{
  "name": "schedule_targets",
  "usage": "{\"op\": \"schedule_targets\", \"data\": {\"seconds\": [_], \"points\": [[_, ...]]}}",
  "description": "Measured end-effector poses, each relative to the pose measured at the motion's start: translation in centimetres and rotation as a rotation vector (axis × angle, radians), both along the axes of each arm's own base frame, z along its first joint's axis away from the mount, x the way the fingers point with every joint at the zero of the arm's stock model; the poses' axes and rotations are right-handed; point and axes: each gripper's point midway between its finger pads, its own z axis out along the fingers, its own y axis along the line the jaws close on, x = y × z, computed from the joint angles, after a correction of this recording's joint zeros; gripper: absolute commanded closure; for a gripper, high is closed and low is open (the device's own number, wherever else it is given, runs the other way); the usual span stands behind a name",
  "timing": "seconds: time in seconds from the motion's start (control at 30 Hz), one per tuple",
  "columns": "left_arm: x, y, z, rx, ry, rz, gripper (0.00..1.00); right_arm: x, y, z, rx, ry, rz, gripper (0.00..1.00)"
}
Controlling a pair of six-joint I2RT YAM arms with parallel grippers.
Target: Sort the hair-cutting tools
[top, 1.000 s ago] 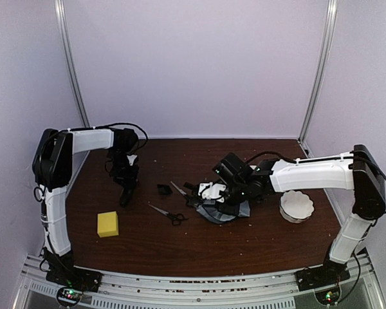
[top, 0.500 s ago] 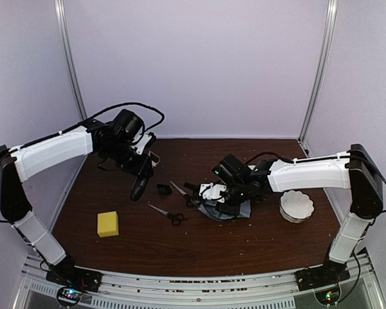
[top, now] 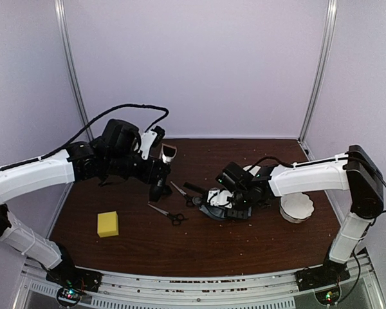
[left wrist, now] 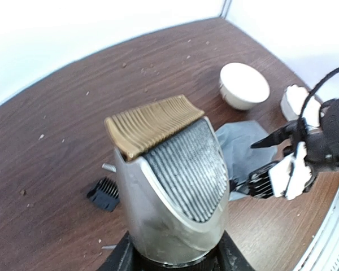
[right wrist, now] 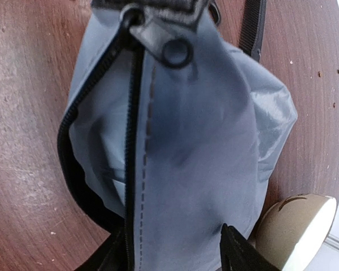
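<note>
i see the left gripper (left wrist: 172,258) clamped on the black body of the clipper (left wrist: 169,169), which is held clear of the table (top: 244,248) with its pale ribbed tip pointing up, over the far middle of the wood. the tiny black attachment (left wrist: 104,193) lies on the table just past it. the right gripper (right wrist: 175,255) hangs right over the grey pouch (right wrist: 203,141) with its jaws standing wide apart; i can't tell whether the fingers touch the fabric. the pouch's zip gapes along one edge. the near scissors (top: 170,215) lie alone toward my side, left of the pouch. the far scissors (top: 180,192) and the slim comb (top: 193,187) lie close together at the pouch's left edge. a yellow sponge (top: 107,224) sits well apart on the left, and a white bowl (top: 296,206) stands right of the pouch.
</note>
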Motion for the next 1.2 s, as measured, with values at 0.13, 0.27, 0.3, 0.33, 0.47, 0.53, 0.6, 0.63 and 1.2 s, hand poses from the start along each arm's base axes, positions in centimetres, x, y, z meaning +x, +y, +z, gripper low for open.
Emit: {"op": "schedule_targets", "data": {"seconds": [0.13,0.27,0.3,0.33,0.47,0.53,0.6,0.63,1.2], "points": [[-1.0,-1.7,1.4,-0.050,-0.058,-0.050,1.00,0.0,-1.0,-0.8,-0.027,-0.006,-0.022,0.81],[-2.4,-3.2,3.0,-0.095,-0.130,-0.111,1.00,0.8,-1.7,-0.6,-0.024,-0.012,-0.054,1.00],[-2.8,-3.5,3.3,-0.105,-0.150,-0.124,1.00,1.0,-1.7,-0.5,-0.017,-0.010,-0.060,1.00],[-3.4,-3.7,3.7,-0.118,-0.178,-0.146,1.00,1.2,-1.9,-0.3,-0.013,-0.006,-0.069,1.00],[-5.8,-4.6,4.8,-0.164,-0.268,-0.239,1.00,1.1,-1.7,2.0,0.034,0.023,-0.066,1.00],[-7.3,-5.3,5.5,-0.187,-0.313,-0.302,1.00,0.8,-1.2,3.9,0.075,0.039,-0.052,1.00],[-8.9,-6.2,6.6,-0.212,-0.364,-0.376,1.00,0.3,-0.5,5.9,0.124,0.059,-0.030,1.00],[-9.8,-6.8,7.1,-0.225,-0.390,-0.416,1.00,-0.1,-0.1,6.9,0.148,0.074,-0.019,1.00],[-19.0,-15.1,10.2,-0.297,-0.640,-0.961,1.00,-7.4,2.2,9.5,0.286,0.440,0.105,1.00]]}}
